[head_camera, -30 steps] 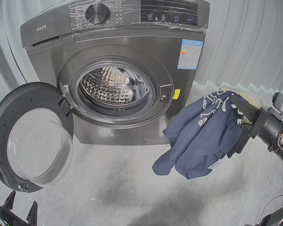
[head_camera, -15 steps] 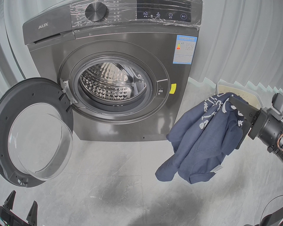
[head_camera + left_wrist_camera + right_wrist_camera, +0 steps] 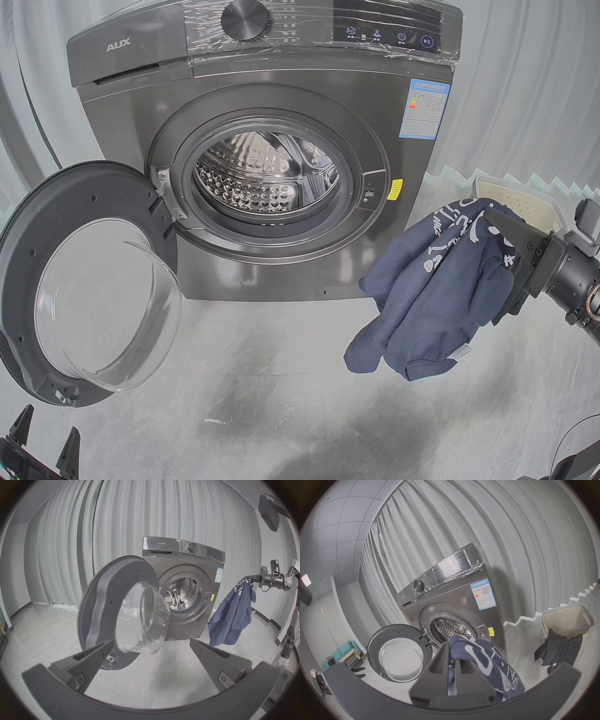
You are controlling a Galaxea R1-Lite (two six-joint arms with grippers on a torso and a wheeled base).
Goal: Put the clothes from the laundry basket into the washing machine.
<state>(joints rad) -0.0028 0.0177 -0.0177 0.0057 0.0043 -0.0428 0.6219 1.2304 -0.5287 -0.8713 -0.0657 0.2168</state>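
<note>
We stand on a pale grey tiled floor (image 3: 262, 375), with a pleated grey curtain (image 3: 531, 94) along the far side. The grey washing machine (image 3: 125, 125) sits far and centre, its round door (image 3: 62, 200) swung wide to the left and the steel drum (image 3: 262, 181) in plain view. Our right gripper (image 3: 455, 667) has its jaws pinched on a navy sweatshirt (image 3: 437, 294) with white print. The sweatshirt hangs limp above the floor, right of the machine's front. The cream laundry basket (image 3: 568, 619) stands far right with a black garment (image 3: 559, 650) draped over its rim. Our left gripper (image 3: 45, 431) sits low at near left, jaws spread wide. The right part of the machine's front lies between the sweatshirt and the drum mouth.
</note>
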